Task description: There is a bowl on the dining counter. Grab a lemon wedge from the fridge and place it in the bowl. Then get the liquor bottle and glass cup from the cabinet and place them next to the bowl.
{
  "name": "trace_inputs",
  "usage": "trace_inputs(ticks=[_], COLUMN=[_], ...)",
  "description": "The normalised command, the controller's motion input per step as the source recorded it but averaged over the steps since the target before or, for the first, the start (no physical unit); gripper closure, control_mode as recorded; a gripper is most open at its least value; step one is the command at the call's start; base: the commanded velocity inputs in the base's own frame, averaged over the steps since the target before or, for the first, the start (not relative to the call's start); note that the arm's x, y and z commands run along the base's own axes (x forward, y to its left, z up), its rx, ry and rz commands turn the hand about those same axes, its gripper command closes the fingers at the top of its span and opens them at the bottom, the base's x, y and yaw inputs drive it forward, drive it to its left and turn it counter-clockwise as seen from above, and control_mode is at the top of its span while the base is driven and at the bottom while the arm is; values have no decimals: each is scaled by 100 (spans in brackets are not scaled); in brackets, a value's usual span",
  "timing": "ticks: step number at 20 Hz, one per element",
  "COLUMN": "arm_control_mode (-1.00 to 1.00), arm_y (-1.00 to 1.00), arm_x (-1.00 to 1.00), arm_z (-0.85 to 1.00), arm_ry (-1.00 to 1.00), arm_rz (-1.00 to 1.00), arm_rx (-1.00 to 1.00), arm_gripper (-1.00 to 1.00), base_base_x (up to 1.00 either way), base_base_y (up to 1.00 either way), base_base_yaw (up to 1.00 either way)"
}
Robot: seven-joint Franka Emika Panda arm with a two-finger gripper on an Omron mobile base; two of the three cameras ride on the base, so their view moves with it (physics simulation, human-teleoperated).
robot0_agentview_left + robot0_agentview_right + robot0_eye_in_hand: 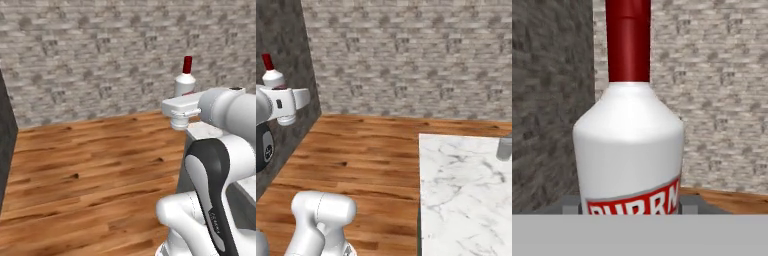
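End effector [630, 212] clamped on liquor bottle [629, 145] — carried upright, cap up, so it lands standing on the worktop [466, 195].

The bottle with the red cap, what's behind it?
Behind the liquor bottle you can see a grey brick wall, a dark grey panel on the left and some wooden floor. The bottle itself covers whatever is straight behind it.

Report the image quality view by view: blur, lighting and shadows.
Hand view: the liquor bottle looms large, label edges soft, light flat. Left base view: the bottle sits small above the arm, wood floor sharp, no cast shadows. Right base view: the glass cup is blurry at the dining counter edge.
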Motion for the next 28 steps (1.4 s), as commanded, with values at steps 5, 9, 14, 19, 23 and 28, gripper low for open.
trace_inputs(ticks=[5, 9, 14, 19, 23, 28], arm_control_mode=[100, 100, 100, 100, 100, 100], arm_y=[0, 0, 0, 0, 0, 0], arm_x=[0, 0, 0, 0, 0, 0], arm_z=[0, 0, 0, 0, 0, 0], arm_ry=[0, 0, 0, 0, 0, 0], arm_rz=[0, 0, 0, 0, 0, 0], arm_rx=[0, 0, 0, 0, 0, 0], arm_gripper=[100, 100, 100, 100, 100, 100], base_base_x=[100, 100, 100, 99, 88, 75], base_base_y=[33, 34, 35, 36, 34, 29], base_base_yaw=[-35, -36, -37, -41, -48, -53])
